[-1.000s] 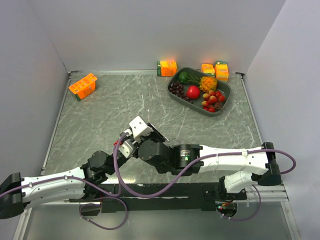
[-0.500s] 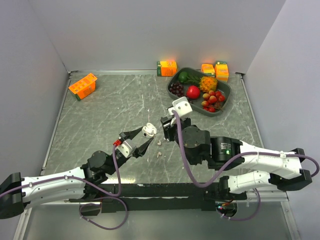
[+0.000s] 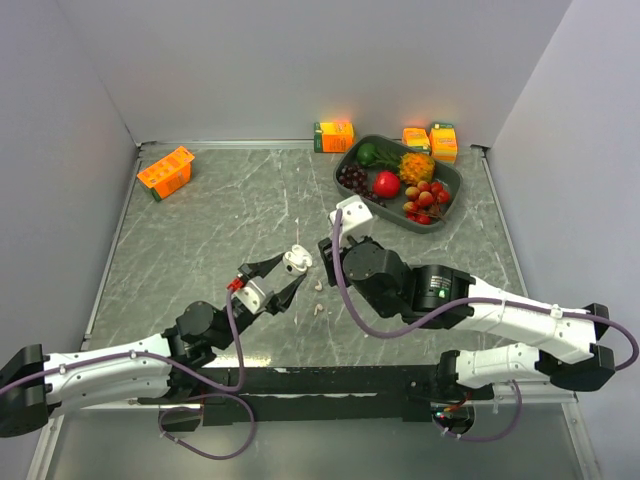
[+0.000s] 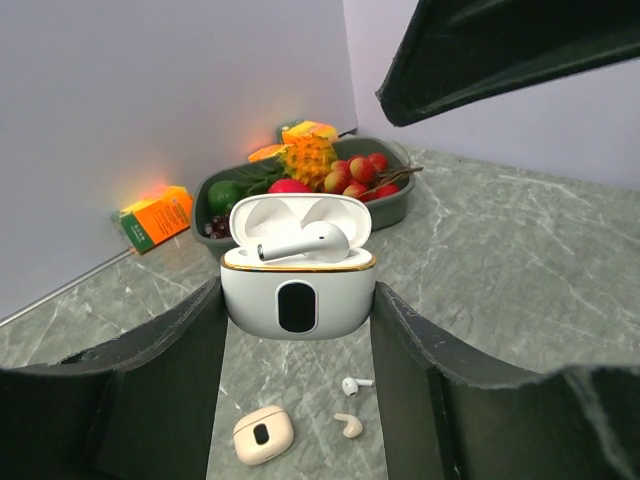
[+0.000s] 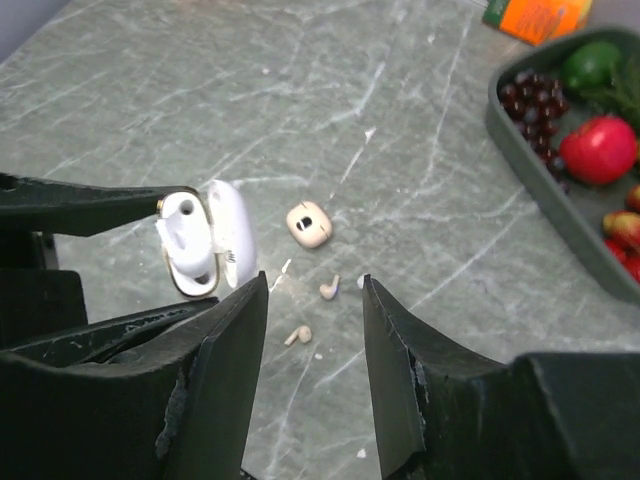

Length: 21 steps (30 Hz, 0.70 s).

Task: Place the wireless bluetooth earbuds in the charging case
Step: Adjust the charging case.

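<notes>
- One white earbud (image 4: 305, 243) lies across the open white case (image 4: 298, 305), whose lid stands up.
- The left tool (image 3: 293, 270) is clenched on the white case and holds it clear of the bench (image 3: 220, 210).
- A second white earbud (image 4: 352, 383), a beige earbud (image 4: 348, 426) and a closed beige case (image 4: 263, 436) lie loose on the bench below.
- The right tool (image 5: 314, 285) is released: its jaws are apart and empty, and it hovers above the loose earbuds.

Top, wrist cams (shared: white case (image 4: 297, 300))
</notes>
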{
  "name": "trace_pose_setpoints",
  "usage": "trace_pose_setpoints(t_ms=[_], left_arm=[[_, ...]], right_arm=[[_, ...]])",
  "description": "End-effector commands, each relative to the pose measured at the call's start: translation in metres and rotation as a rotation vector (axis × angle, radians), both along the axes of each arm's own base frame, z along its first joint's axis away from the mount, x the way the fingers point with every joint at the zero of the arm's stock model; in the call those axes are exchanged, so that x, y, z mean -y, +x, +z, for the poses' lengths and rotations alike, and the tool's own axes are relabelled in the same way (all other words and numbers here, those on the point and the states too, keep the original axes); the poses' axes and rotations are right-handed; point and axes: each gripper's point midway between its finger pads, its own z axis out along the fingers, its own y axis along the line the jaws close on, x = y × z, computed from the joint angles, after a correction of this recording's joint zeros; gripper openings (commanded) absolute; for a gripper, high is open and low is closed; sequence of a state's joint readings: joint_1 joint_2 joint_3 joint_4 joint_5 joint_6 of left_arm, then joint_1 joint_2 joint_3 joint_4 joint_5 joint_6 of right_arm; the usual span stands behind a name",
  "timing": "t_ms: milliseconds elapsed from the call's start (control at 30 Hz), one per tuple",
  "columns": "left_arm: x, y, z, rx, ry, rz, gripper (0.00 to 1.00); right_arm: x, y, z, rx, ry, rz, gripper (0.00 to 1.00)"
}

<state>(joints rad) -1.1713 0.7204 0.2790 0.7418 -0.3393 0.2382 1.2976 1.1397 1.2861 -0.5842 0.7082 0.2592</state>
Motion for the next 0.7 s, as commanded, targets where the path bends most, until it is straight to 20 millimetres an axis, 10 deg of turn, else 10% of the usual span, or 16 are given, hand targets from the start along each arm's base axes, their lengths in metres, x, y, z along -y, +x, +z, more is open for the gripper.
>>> trace_pose_setpoints(t_ms=[0,667], left_arm=[[0.000,0.012,-0.004,-0.054,0.013,0.064,0.01],[0.025,0.063,-0.138,-0.389,0.538,0.182,0.01]], right_arm=[[0.021,0.013,-0.003,-0.097,0.096,-0.105,0.51],[0.072,0.026,-0.062,-0.168,0.093,-0.257,0.51]])
